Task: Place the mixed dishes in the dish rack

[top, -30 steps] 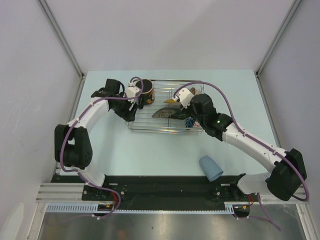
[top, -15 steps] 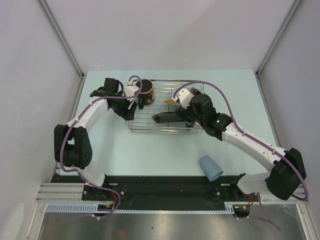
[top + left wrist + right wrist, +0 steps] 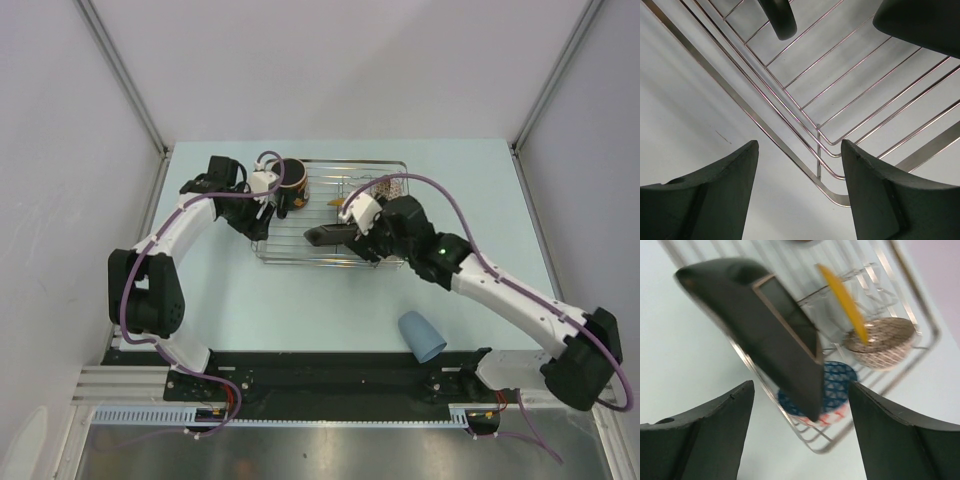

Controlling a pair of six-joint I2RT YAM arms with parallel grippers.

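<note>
Count: one wire rack (image 3: 340, 163), two bowls, one plate, one mug, one cup, two grippers.

In the rack:
- Dark mug (image 3: 292, 182), black inside, at the far left corner.
- Dark square plate (image 3: 325, 235), tilted along the near side.
- Pink bowl (image 3: 392, 187) at the far right.
- Blue bowl (image 3: 837, 380) near the right front, partly behind the plate in the wrist view. From above the right arm (image 3: 500, 285) hides it.
- A thin yellow strip (image 3: 845, 302), seen edge-on, stands between plate and pink bowl. Cannot tell what it is.

Outside the rack: light-blue cup (image 3: 422, 336), lying on its side on the pale table (image 3: 470, 190), well apart from the rack and close to the arms' bases.

Left gripper (image 3: 799, 150): fingers spread, nothing between them but a corner of the rack below. The mug is just beyond it.

Right gripper (image 3: 800, 387): fingers spread wide, hanging over the rack's near edge. The plate sits ahead of the tips, free of both.
</note>
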